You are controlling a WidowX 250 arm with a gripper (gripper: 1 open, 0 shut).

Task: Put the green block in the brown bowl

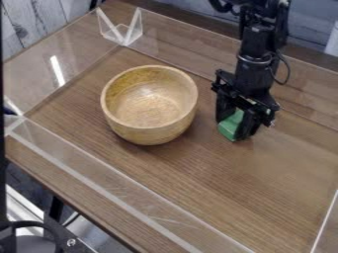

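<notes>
The bowl (150,103) sits on the table (251,193), left of the middle, with nothing in it. Just right of it, the gripper (238,126) points straight down. Its jaws are closed on the block (232,125), which seems to rest on the wood.

No readable text, label, brand, number or sign anywhere in view.
</notes>
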